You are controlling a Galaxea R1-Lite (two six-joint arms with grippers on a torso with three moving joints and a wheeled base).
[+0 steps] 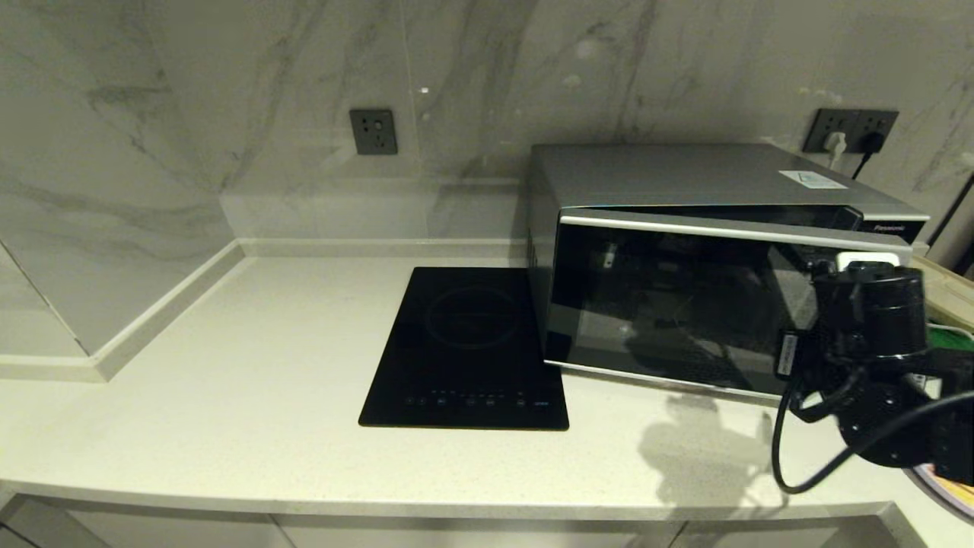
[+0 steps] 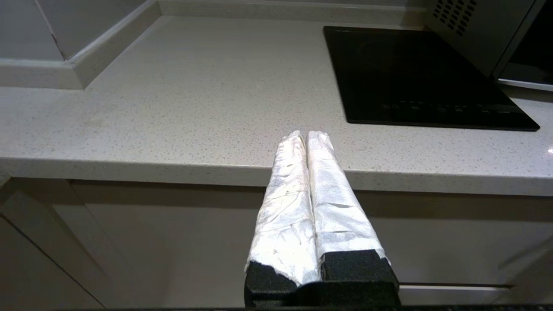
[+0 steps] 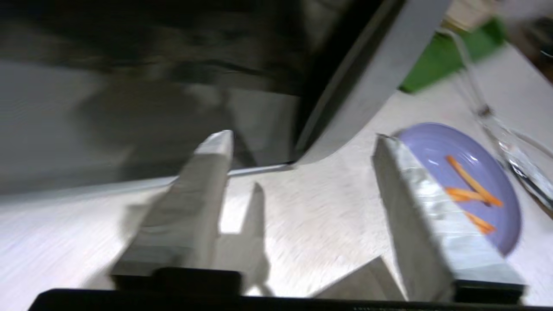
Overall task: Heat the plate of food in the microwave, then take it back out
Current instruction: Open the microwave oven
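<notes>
Right gripper (image 3: pixel 302 147) well above the pale speckled counter (image 1: pixel 228 396), just in front of the microwave (image 1: pixel 708 251), jaws spread wide and holding nothing. Between the two foil-wrapped fingers (image 3: pixel 190 207) only bare counter, with the lower edge of the microwave's dark glass door (image 3: pixel 129 86) just beyond the tips. Plate of food (image 3: pixel 471 181) flat on the counter just outside one finger, partly hidden behind that finger, close beside it yet whether touching cannot be told; pale lilac, round, with a few thin orange sticks (image 3: pixel 473 190) scattered on it. Past the plate, away from the jaws, a green tray (image 3: pixel 445 56) and something clear and glassy (image 3: pixel 514 151), blurred. In the head view, the right arm's black wrist (image 1: pixel 875 335) in front of the microwave's right end, a black cable looping down from it, and a sliver of the plate's rim (image 1: pixel 947 487) showing under the arm at the counter's front edge. Microwave door slightly ajar along its top edge, standing a little out from the silver body. Black induction cooktop (image 1: pixel 468 346) flat on the counter just left of the microwave, well apart from the right jaws. Left gripper (image 2: pixel 306 134) parked by the counter's front edge, jaws pressed together on nothing, tips aimed over the bare counter with the cooktop off to one side beyond them.
</notes>
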